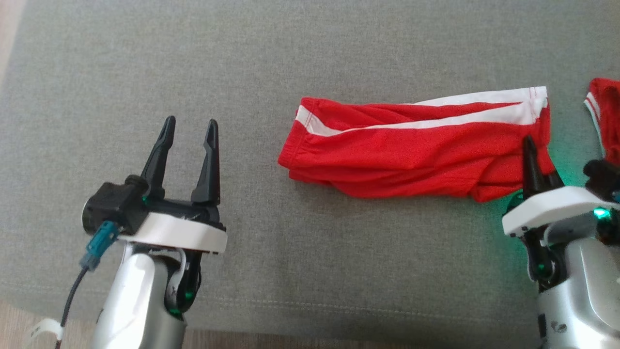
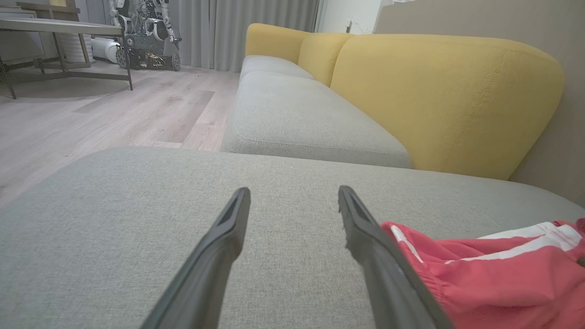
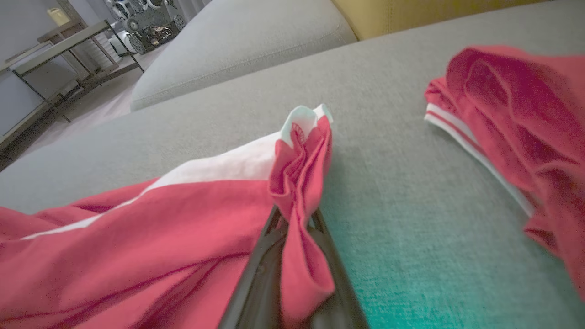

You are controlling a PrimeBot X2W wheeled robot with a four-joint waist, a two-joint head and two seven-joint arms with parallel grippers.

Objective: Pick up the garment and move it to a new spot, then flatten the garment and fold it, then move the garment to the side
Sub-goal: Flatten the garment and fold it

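Observation:
The garment (image 1: 416, 150), red shorts with white side stripes, lies folded in a long band across the grey cushion (image 1: 145, 58). My right gripper (image 1: 537, 160) is at its right end, shut on a bunched fold of the red cloth; in the right wrist view the garment (image 3: 137, 237) rises pinched between the two dark fingers of the gripper (image 3: 296, 214). My left gripper (image 1: 191, 127) stands open over bare cushion, well left of the garment. The left wrist view has that gripper (image 2: 293, 192) empty, with the garment (image 2: 493, 269) just past its right finger.
A second red piece of clothing (image 1: 605, 116) with white trim lies at the right edge, also in the right wrist view (image 3: 516, 119). Yellow sofa backrests (image 2: 438, 91) rise beyond the cushion. Off to the left are wooden floor, a table (image 2: 59, 27) and another robot (image 2: 146, 32).

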